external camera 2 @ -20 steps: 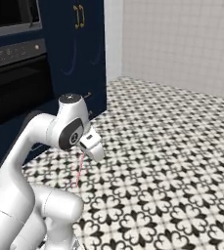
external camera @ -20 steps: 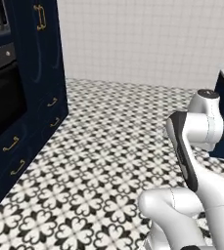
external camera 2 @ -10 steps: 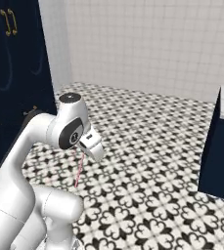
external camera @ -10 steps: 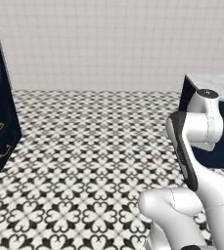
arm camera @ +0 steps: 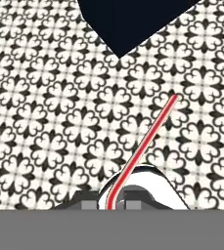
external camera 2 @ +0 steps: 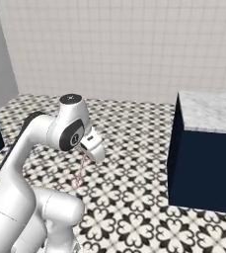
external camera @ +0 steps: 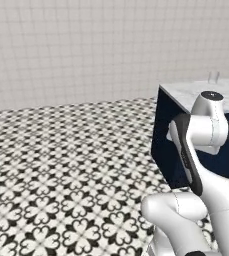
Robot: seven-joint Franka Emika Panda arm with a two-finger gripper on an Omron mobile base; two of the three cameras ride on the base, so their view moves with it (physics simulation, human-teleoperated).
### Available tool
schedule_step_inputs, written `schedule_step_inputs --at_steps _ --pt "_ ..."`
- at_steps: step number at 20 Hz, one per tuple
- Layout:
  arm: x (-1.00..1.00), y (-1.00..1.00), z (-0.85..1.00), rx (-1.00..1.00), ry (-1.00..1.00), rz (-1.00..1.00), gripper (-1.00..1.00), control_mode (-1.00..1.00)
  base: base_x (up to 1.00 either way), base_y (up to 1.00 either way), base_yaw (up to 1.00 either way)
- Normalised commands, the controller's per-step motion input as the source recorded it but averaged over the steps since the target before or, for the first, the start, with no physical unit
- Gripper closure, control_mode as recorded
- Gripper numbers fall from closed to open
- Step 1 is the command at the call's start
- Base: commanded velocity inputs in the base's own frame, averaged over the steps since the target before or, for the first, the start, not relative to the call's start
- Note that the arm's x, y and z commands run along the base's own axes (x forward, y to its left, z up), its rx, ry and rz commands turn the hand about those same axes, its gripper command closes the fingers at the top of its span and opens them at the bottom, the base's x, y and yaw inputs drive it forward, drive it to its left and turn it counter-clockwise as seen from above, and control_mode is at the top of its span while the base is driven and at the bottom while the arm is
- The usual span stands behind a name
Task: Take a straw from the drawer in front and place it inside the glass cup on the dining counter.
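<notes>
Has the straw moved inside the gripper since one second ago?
No. In the right base view the straw hangs from the shut gripper as before; only the background shifted, as the base turned.

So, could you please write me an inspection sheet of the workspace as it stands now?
Surface: dining counter, marbled top on a navy base, ahead to the right.
Job's things: straw held in the gripper, hanging over the floor; glass cup upright on the counter top.
Clutter: nothing seen.
Grippers: gripper shut on the straw.
Cables: nothing seen.
Surroundings: black-and-white patterned floor; white tiled wall.
</notes>
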Motion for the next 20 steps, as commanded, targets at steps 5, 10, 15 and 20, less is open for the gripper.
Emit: schedule_step_inputs --at_steps 5,10,15,20 --pt "0.00 0.00 0.00 0.00 0.00 0.00 1.00 1.00 1.00 0.58 -0.46" --pt "0.00 0.00 0.00 0.00 0.00 0.00 1.00 1.00 0.99 0.79 -0.46" --pt "0.00 0.00 0.00 0.00 0.00 0.00 1.00 1.00 0.86 0.97 -0.43" --pt "0.00 0.00 0.00 0.00 0.00 0.00 1.00 1.00 0.73 1.00 -0.40"
